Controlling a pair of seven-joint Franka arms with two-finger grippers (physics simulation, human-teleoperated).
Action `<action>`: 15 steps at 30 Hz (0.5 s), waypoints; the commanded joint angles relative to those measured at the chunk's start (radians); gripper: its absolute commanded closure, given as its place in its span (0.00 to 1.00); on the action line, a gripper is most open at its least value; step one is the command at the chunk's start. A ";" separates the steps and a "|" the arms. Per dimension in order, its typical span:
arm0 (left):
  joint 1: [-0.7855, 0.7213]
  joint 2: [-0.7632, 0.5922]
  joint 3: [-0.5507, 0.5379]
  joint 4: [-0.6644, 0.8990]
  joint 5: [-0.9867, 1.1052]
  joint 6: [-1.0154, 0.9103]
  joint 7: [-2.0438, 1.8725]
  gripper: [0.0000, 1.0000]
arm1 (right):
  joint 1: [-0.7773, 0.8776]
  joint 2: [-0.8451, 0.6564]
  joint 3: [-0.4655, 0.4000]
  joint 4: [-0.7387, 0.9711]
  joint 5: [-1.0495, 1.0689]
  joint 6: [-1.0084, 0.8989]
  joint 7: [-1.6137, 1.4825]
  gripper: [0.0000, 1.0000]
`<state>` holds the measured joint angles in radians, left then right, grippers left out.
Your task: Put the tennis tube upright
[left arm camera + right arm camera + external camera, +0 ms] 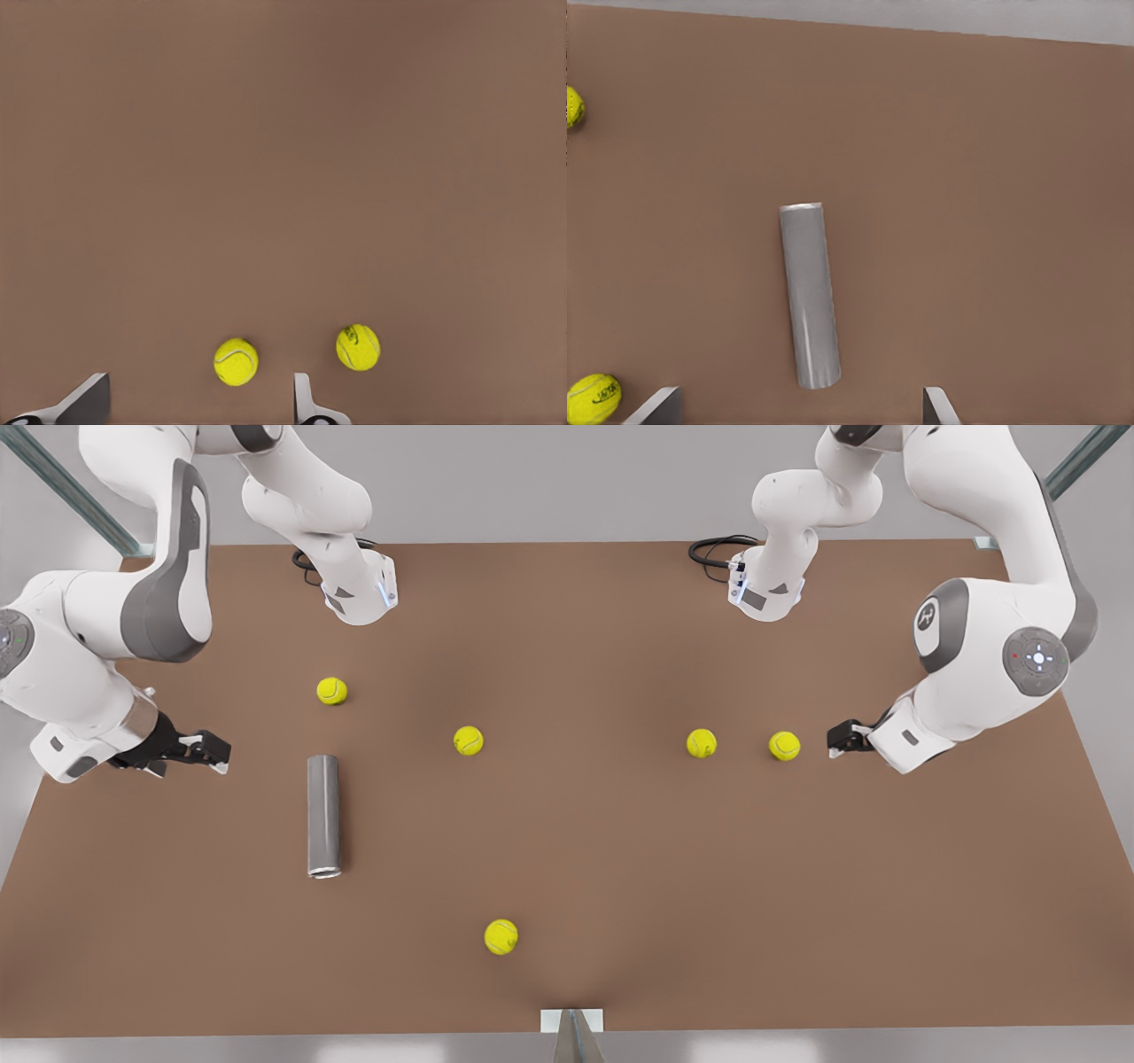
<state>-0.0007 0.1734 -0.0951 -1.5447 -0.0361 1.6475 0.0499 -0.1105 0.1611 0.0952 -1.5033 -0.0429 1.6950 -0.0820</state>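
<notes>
Hovering right gripper (215, 750) beside tennis tube (324, 815)

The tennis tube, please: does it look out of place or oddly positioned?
Yes. The tennis tube lies flat on the table instead of standing upright, near the right gripper; five tennis balls are scattered around.
</notes>
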 commanded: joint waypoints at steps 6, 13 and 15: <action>0.001 0.001 0.000 -0.002 -0.002 -0.002 0.001 0.01 | -0.005 0.005 0.000 0.000 0.000 -0.017 -0.019 0.00; 0.002 0.000 0.000 -0.003 -0.005 -0.012 -0.001 0.01 | -0.054 0.020 0.006 -0.245 0.003 0.163 -0.025 0.00; 0.004 0.000 -0.002 -0.003 -0.007 -0.008 -0.001 0.01 | -0.069 0.026 0.006 -0.336 0.002 0.261 -0.025 0.00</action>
<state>0.0025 0.1734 -0.0966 -1.5478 -0.0421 1.6393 0.0491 -0.1799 0.1870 0.1011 -1.8911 -0.0406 2.0158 -0.1074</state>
